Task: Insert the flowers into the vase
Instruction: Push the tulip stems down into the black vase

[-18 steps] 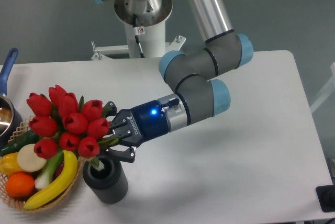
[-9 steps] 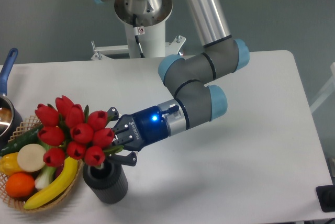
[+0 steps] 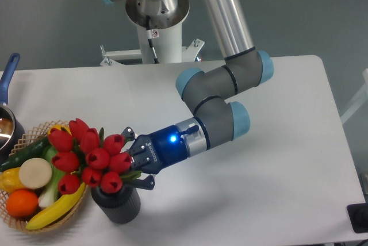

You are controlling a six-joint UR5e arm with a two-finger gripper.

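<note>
Sitting at the bottom left of the frame, the vase (image 3: 117, 203) has the flowers (image 3: 91, 155) right on top of its mouth, so this looks like the actual insertion step. The gripper (image 3: 133, 165) is clamped on the bunch just under the red heads, reaching in from the right, and the stems look to be at or just inside the rim, though the heads hide that bit. To the left, the wicker basket (image 3: 17, 221) of fruit touches or nearly touches the vase. Next move is probably pushing the stems straight down, then letting go without tipping the vase. Further back is the white table (image 3: 276, 160).
</note>
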